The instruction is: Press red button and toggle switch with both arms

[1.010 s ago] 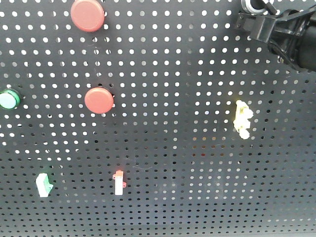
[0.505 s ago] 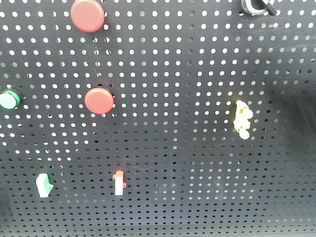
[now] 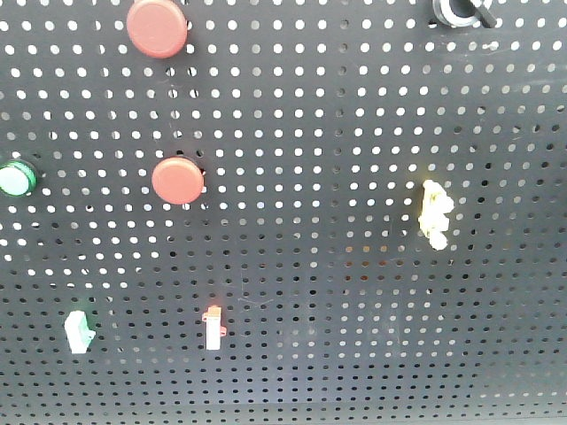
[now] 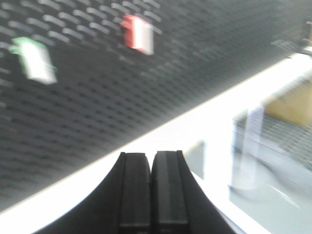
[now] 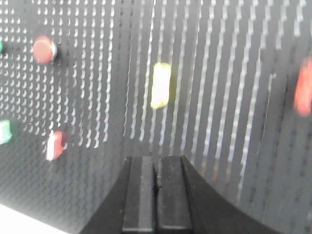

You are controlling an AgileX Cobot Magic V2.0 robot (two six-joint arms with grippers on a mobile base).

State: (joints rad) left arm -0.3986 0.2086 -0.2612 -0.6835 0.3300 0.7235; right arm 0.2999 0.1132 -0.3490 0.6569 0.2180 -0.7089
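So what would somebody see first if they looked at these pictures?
Probably the black pegboard dotted with holes, with the larger round red mushroom button at its top left and a smaller round red button below it. A bright yellow switch stands out on the right, and the small white toggle switch with a green tip sits bottom left.

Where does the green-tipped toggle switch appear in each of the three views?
Front view: toggle switch at lower left of the board.
Left wrist view: toggle switch at upper left, blurred.
Right wrist view: toggle switch at the left edge, cut off.
Shared landmark: red-tipped switch, its neighbour in every view.
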